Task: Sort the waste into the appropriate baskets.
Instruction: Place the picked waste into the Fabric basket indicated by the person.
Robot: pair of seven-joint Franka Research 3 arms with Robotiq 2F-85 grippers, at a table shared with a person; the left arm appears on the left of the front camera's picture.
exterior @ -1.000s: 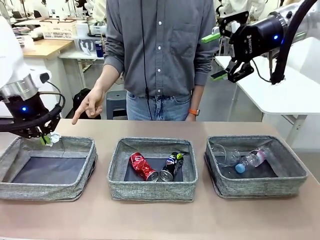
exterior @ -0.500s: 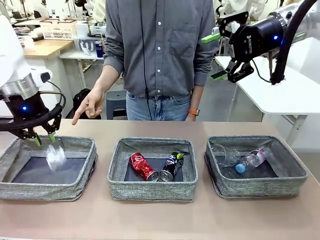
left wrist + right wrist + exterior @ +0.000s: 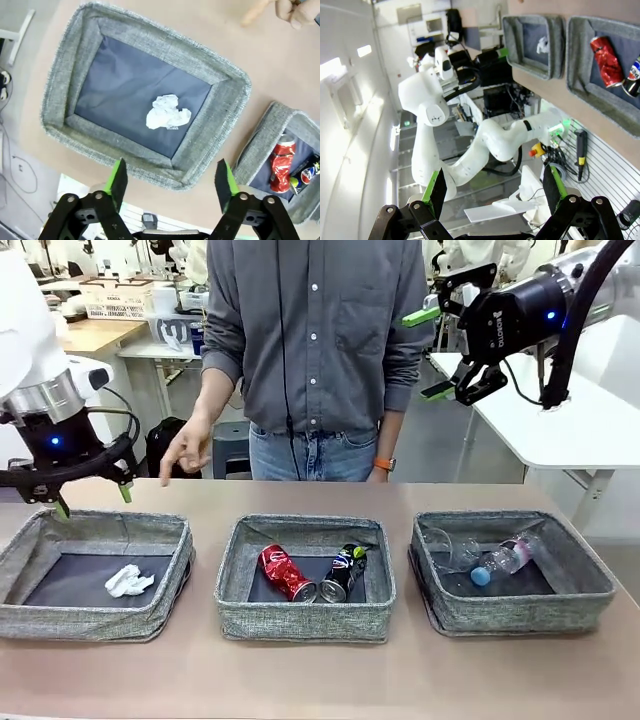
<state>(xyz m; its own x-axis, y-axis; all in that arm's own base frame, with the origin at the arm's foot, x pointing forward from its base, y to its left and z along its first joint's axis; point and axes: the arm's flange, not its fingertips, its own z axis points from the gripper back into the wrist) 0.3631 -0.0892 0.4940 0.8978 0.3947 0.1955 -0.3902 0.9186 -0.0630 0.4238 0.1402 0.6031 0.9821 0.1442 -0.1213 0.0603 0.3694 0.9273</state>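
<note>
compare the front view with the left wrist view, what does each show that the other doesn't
Front view alone: the right basket holding the clear plastic bottle and clear plastic cup, and the right gripper with jaws open, raised off to the side. Left wrist view alone: the left basket from straight above. Both: the crumpled white paper in that basket, the two crushed cans, and the left gripper open above.

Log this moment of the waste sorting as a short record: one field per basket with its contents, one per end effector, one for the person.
left basket: crumpled white paper on its dark bottom
middle basket: crushed red can and crushed dark can, side by side
right basket: clear plastic cup and clear bottle with blue cap
left end effector: open, empty, above the left basket's far rim
right end effector: open, empty, raised high
person's hand: held out over the table's far edge
</note>
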